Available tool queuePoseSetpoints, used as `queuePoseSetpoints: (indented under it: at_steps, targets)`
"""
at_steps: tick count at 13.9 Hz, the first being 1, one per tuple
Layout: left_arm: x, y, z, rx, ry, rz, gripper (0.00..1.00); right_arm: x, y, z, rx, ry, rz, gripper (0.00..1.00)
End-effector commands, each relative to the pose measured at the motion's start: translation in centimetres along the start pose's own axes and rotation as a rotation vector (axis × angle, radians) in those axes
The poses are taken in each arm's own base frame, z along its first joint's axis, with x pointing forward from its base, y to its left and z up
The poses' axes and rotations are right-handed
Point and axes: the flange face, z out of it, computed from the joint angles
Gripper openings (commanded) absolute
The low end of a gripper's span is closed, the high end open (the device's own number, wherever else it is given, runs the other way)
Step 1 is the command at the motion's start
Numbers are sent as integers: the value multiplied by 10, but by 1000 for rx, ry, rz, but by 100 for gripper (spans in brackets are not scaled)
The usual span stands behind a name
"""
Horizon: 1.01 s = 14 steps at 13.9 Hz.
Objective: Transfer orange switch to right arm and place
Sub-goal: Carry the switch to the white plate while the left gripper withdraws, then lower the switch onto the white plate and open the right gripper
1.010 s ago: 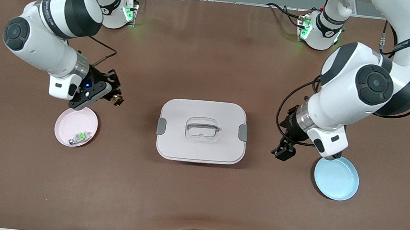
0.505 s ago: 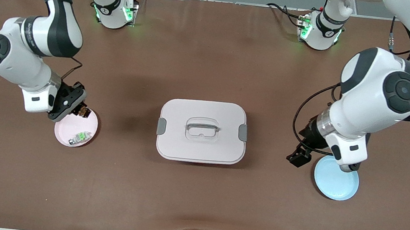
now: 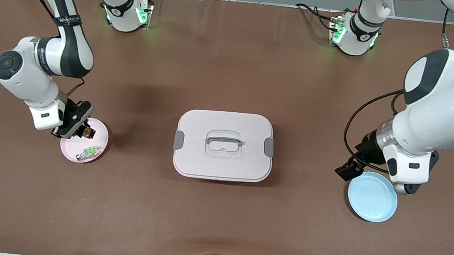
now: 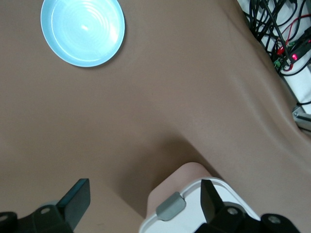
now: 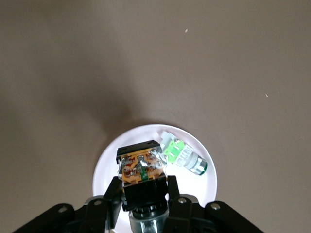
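The orange switch (image 3: 89, 132) is a tiny black block with an orange face, clamped in my right gripper (image 3: 84, 132) just above the pink plate (image 3: 68, 148). In the right wrist view the switch (image 5: 141, 169) sits between the black fingers (image 5: 112, 196), over the plate (image 5: 104, 165). A green-faced switch (image 3: 88, 152) lies on the same plate, beside the orange one (image 5: 182, 156). My left gripper (image 3: 348, 170) is open and empty, beside the blue plate (image 3: 373, 197); in its own view (image 4: 146, 200) nothing lies between its fingers.
A pale lidded box (image 3: 223, 144) with a handle and grey clips stands mid-table; its corner shows in the left wrist view (image 4: 189, 206). The blue plate (image 4: 82, 31) holds nothing. Cables run along the table's edge nearest the front camera.
My right gripper carried the orange switch from beside the pink plate to just over it and lower. My left arm drew back toward its end of the table, beside the blue plate.
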Motion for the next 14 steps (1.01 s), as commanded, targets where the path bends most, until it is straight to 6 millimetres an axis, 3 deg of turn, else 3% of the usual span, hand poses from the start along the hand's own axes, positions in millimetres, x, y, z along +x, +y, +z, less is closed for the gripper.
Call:
queuePoseSetpoints:
  at_steps: [1, 8, 11, 14]
  targets:
    - [11, -15, -14, 13, 22, 68, 100, -20, 4, 12, -45, -27, -69, 0]
    - [56, -60, -51, 48, 66, 301, 100, -78, 5, 69, -104, -28, -119, 0]
    - [57, -66, -60, 83, 97, 350, 100, -83, -11, 93, -73, -23, -82, 0]
    - [64, -77, -74, 79, 109, 360, 100, -75, -20, 107, -70, 0, -61, 0]
